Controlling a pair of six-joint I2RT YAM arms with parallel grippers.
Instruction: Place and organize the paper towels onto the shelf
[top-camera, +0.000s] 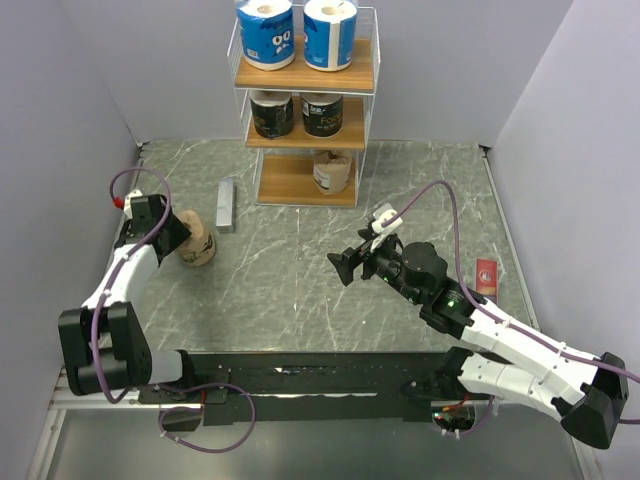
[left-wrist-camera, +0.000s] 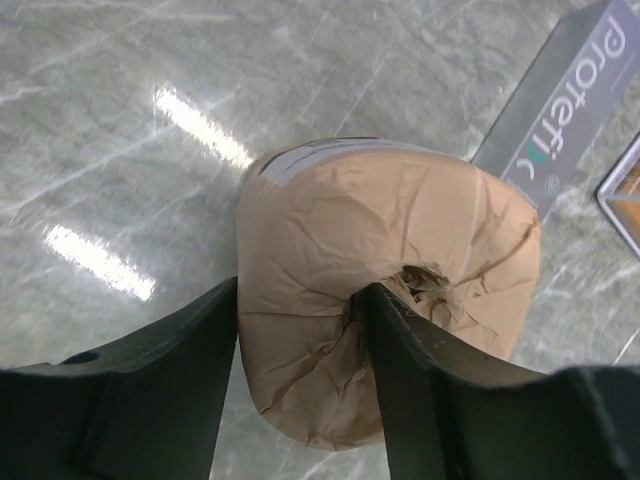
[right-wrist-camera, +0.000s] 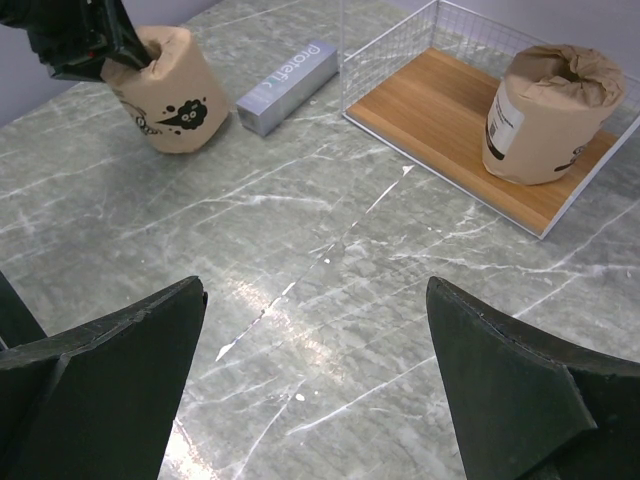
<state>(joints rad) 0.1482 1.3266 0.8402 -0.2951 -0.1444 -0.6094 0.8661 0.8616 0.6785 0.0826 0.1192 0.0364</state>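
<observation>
left gripper (top-camera: 180, 237): clamped on the loose kraft roll (top-camera: 199, 246), one finger in its centre hole, the other against the outer wrapper.
loose kraft roll: tilted, at the left of the table (top-camera: 290, 300), near the grey bar (top-camera: 226, 205).
grey bar: flat, just left of the shelf (top-camera: 290, 182).
shelf: two blue-and-white rolls (top-camera: 267, 33) on top, two black rolls (top-camera: 272, 113) in the middle, the shelved kraft roll (top-camera: 333, 171) upright on the right of the bottom board.
right gripper (right-wrist-camera: 315, 295): jaws wide apart, holding nothing, right of centre.
red packet (top-camera: 487, 276): far right.
</observation>
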